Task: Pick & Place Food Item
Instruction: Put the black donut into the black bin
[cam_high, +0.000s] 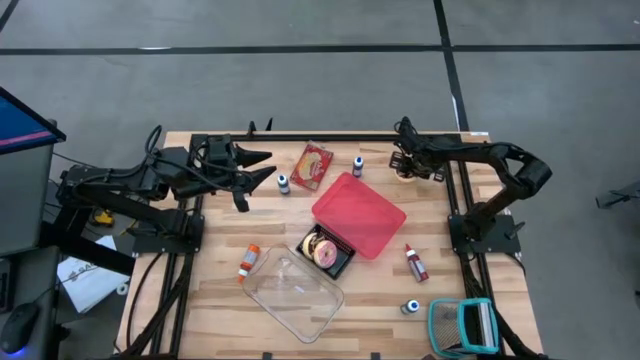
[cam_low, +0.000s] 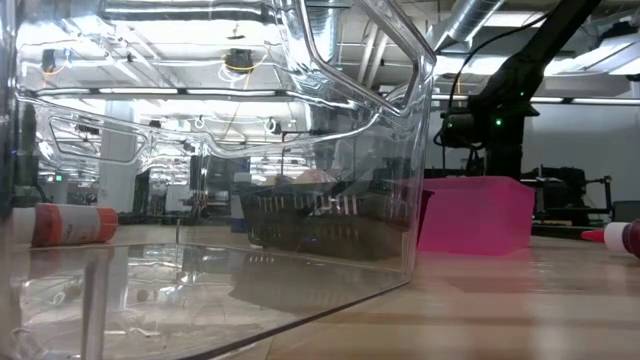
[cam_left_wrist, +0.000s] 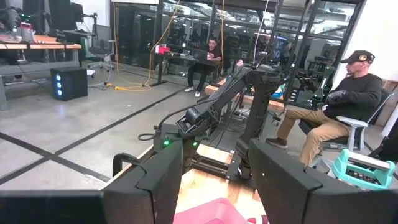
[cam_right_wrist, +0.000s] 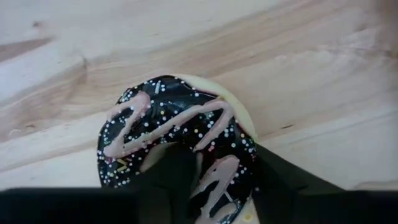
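Chocolate-glazed donut (cam_right_wrist: 180, 149) pinched in right gripper (cam_right_wrist: 214, 180) at table's (cam_high: 500, 300) far right corner; left gripper (cam_high: 255, 170) parted, holding nothing.

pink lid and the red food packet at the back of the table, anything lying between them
Nothing: in the high view the strip of wood between the pink lid and the red food packet is bare. The small dark bottles stand off to the sides of it.
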